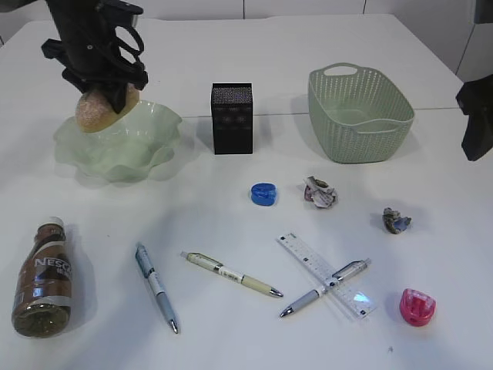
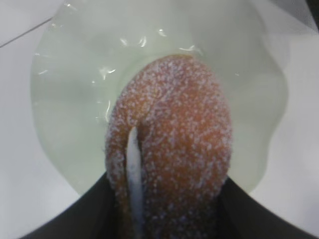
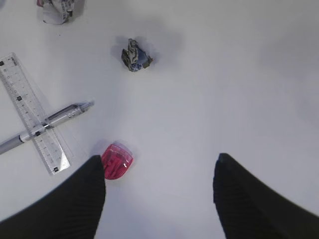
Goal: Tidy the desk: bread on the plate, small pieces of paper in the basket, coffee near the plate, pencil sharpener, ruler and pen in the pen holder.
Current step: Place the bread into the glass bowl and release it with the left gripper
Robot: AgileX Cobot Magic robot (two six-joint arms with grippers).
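My left gripper (image 1: pixel 108 92) is shut on the sugared bread (image 1: pixel 98 110), holding it just above the pale green plate (image 1: pixel 115 142); from the left wrist the bread (image 2: pixel 174 144) hides much of the plate (image 2: pixel 75 99). The right gripper (image 3: pixel 159 174) hangs open and empty over the table at the right edge (image 1: pixel 477 116), with a pink pencil sharpener (image 3: pixel 117 162) by its left finger. Two paper balls (image 1: pixel 319 192) (image 1: pixel 397 221), a blue sharpener (image 1: pixel 263 193), the ruler (image 1: pixel 327 275) and three pens (image 1: pixel 157 287) (image 1: pixel 231 274) (image 1: pixel 325 288) lie loose. The coffee bottle (image 1: pixel 45 277) lies at the front left.
A black pen holder (image 1: pixel 232 118) stands right of the plate. The green basket (image 1: pixel 359 112) sits at the back right. One grey pen lies across the ruler (image 3: pixel 32 114).
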